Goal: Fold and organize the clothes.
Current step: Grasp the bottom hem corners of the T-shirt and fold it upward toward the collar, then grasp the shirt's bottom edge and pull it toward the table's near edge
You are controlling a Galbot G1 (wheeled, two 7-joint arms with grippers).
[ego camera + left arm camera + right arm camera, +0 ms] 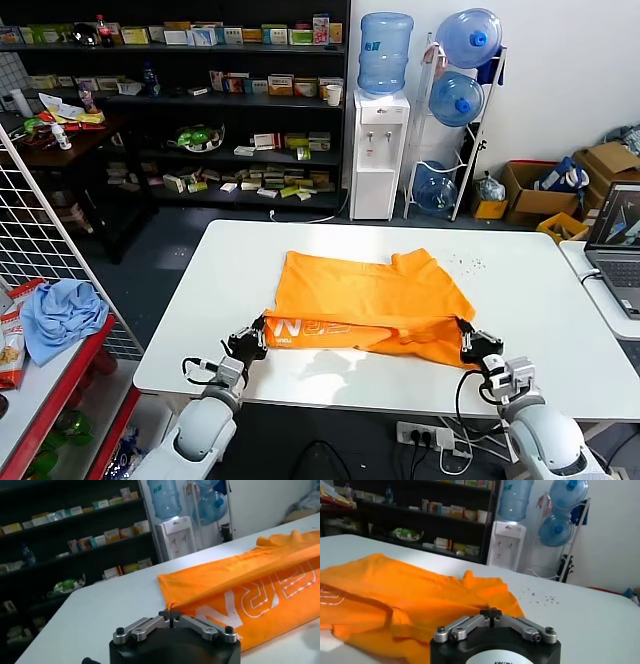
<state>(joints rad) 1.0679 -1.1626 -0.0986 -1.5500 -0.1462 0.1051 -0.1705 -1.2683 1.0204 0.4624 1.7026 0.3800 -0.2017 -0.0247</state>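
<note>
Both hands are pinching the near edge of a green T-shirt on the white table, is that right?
Not quite: the T-shirt is orange, not green, as the head view shows. The left hand and right hand do pinch its near edge on the white table.

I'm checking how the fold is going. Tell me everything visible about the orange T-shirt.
The bright orange soft-fabric T-shirt lies on the white table, partly folded: its near hem is lifted, showing large white block lettering on the underside. The left gripper and right gripper each pinch a near corner. The far edge is rumpled, with a sleeve sticking out on the right.
</note>
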